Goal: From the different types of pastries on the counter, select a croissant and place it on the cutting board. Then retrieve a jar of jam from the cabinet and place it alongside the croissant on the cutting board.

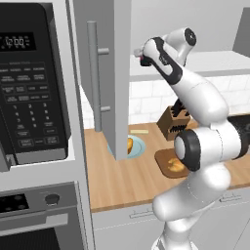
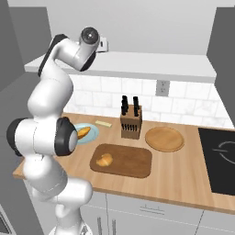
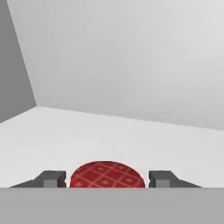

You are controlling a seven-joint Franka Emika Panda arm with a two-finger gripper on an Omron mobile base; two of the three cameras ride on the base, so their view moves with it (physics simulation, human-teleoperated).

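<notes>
The gripper (image 3: 107, 180) sits on the white cabinet shelf (image 3: 131, 135) with a dark fingertip (image 3: 53, 178) close on each side of the red checked jar of jam (image 3: 107, 175); whether it is clamped I cannot tell. Below on the light-brown wooden counter (image 2: 183, 179), the small golden-tan croissant (image 2: 105, 159) lies on the dark brown rectangular cutting board (image 2: 131, 161), near a pale blue plate (image 2: 92, 133) carrying an orange-yellow pastry (image 2: 83, 133).

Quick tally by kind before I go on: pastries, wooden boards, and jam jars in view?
Pastries: 2, the croissant on the cutting board, an orange-yellow pastry on the blue plate
Wooden boards: 2, cutting board, round board
Jam jars: 1, jar of jam
Total: 5
</notes>
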